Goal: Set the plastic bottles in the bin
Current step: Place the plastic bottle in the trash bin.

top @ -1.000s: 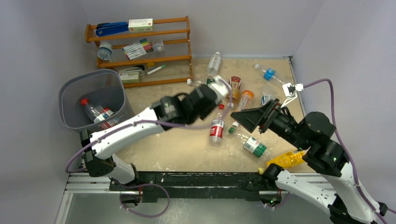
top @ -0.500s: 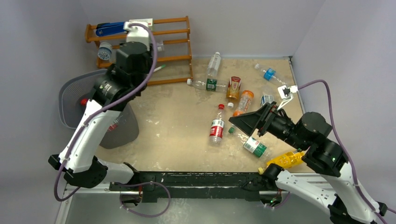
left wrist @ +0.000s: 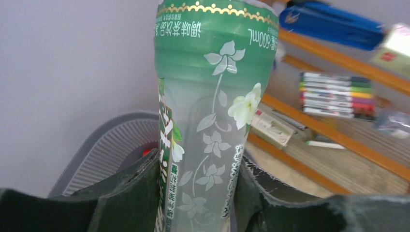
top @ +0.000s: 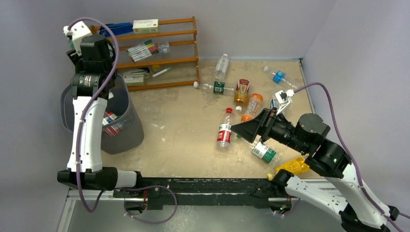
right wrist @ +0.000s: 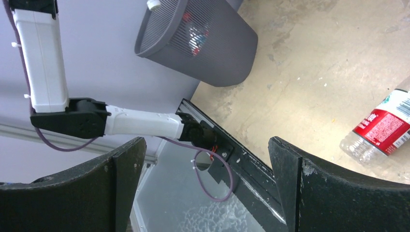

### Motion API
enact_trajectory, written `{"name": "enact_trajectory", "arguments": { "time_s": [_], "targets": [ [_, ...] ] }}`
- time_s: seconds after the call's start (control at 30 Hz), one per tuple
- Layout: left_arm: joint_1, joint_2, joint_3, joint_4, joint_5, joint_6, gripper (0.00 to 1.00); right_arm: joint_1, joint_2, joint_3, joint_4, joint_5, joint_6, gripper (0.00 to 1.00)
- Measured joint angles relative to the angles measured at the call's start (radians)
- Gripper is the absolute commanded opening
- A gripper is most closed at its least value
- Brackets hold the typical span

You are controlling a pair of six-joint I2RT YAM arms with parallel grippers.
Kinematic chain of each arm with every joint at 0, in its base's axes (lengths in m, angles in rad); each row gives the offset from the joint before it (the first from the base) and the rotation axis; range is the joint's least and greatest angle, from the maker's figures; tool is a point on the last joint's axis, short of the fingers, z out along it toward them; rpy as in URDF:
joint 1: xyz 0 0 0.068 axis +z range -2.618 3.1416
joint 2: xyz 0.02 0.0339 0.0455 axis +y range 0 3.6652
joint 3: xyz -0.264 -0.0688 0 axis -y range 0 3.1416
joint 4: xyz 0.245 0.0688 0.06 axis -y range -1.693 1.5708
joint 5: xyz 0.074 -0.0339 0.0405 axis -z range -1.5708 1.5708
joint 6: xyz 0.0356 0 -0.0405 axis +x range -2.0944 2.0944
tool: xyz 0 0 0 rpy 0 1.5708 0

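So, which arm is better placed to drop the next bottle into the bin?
Left. The left gripper is opening around a green-labelled bottle, raised right beside the bin. The right gripper is open and empty, far off above the loose bottles.

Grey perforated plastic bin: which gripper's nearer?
Left. Left gripper is opening around a green-labelled clear plastic bottle above the bin rim; right gripper is open, far across the table.

Green-labelled bottle (left wrist: 212, 121), apparently above grey bin (top: 123, 130); other bottles (top: 224, 133) lie scattered.
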Motion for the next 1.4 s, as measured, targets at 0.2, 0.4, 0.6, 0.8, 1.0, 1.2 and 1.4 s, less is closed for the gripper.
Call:
{"name": "enact_trajectory", "arguments": {
  "time_s": [0.2,0.4,0.6,0.8,1.0,1.2,1.4],
  "targets": [
    [0.078,0.006,-0.116,-0.021,0.069,-0.066,0.83,0.000,0.000,-0.048,0.006,-0.013,0.000,1.00],
    [0.077,-0.003,-0.144,-0.032,0.128,-0.107,0.84,0.000,0.024,-0.087,0.029,-0.018,0.000,1.00],
    [0.077,-0.039,-0.152,-0.034,0.193,-0.108,0.84,0.000,0.148,-0.097,0.020,0.028,0.000,1.00],
    [0.077,-0.064,-0.153,-0.050,0.321,-0.123,0.85,0.000,0.350,-0.130,0.013,0.111,-0.005,1.00],
    [-0.061,-0.104,-0.154,-0.080,0.479,-0.200,0.85,0.000,0.530,-0.172,0.015,0.168,-0.012,1.00],
    [-0.264,-0.134,-0.190,-0.061,0.575,-0.286,0.86,0.000,0.620,-0.236,0.036,0.193,-0.011,1.00],
    [-0.290,-0.155,-0.306,-0.044,0.625,-0.345,0.86,0.000,0.676,-0.297,0.110,0.189,-0.003,0.99]
  ]
}}
